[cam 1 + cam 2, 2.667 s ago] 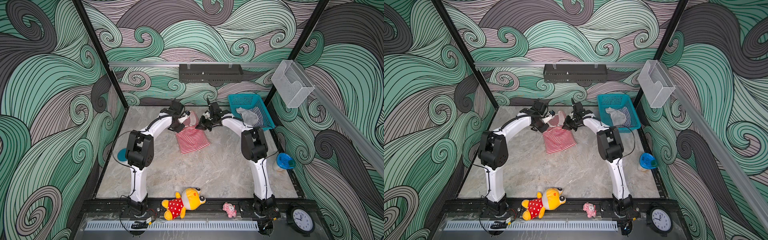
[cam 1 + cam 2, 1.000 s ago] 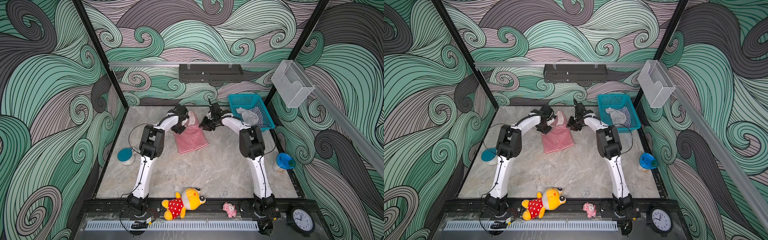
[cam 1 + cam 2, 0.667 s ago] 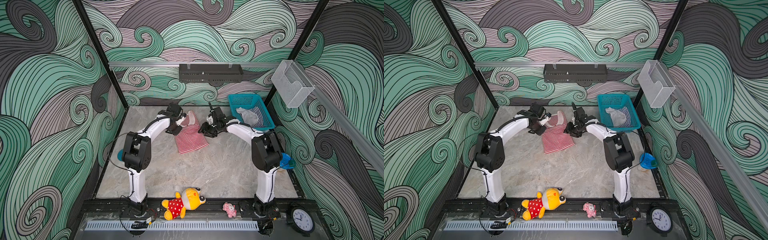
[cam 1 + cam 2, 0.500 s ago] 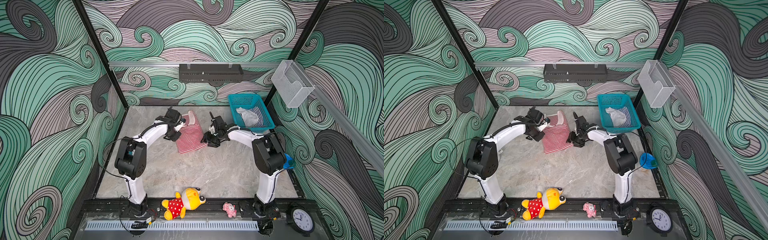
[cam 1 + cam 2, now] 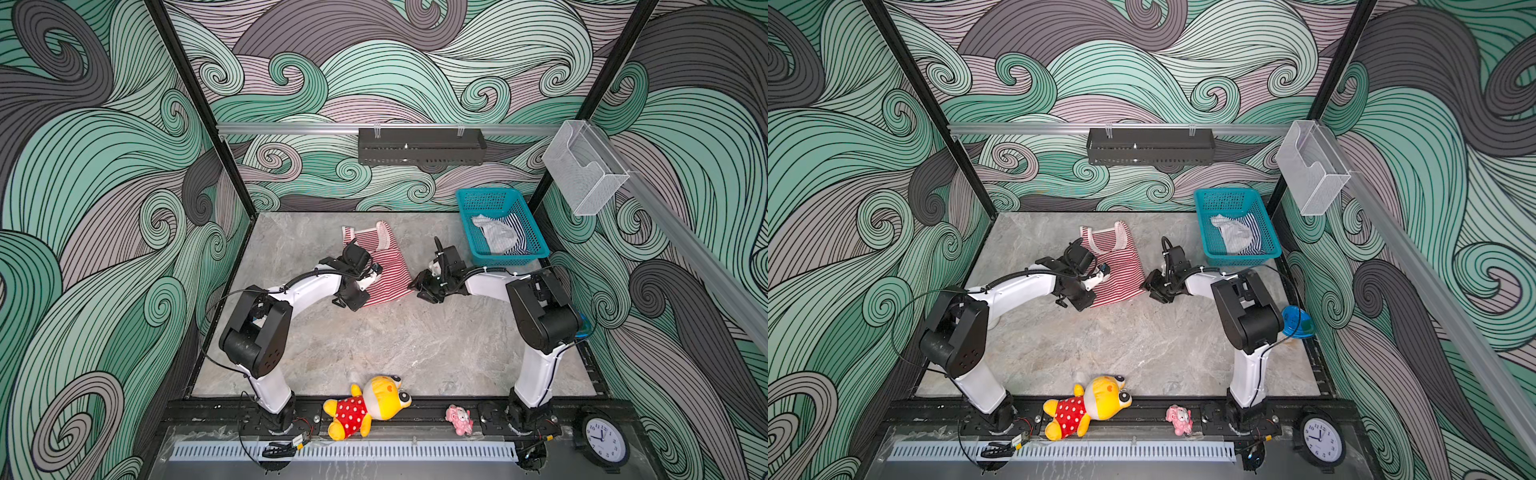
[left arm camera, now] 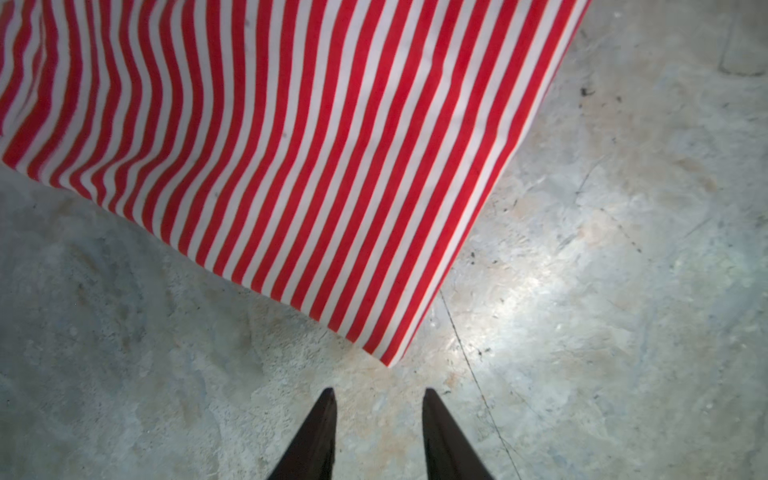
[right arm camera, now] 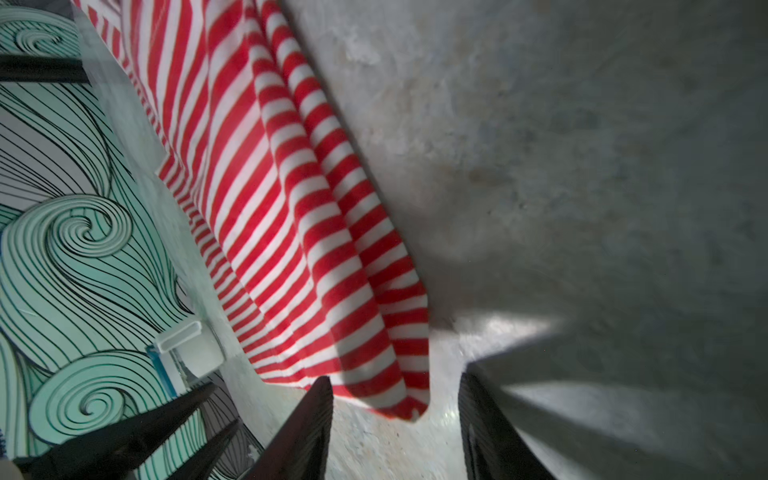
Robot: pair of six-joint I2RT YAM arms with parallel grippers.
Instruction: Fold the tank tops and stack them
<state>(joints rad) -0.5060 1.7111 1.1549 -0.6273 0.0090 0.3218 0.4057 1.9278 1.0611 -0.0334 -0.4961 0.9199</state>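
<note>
Swirling wave-patterned walls (image 5: 374, 75) in teal, grey and mauve enclose a grey marbled table (image 5: 395, 345), with black posts (image 5: 203, 112) at the back corners. An aluminium rail (image 5: 291, 129) above the back edge carries a black perforated shelf (image 5: 419, 145); a white mesh holder (image 5: 582, 170) hangs above the right edge.

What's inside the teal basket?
The teal basket holds a crumpled navy-and-white tank top with pale fabric bunched on top. Anything beneath is covered.

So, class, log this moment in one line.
red tank top: spread out | left gripper: open, hem corner | right gripper: open, hem corner | navy tank top: in basket
</note>
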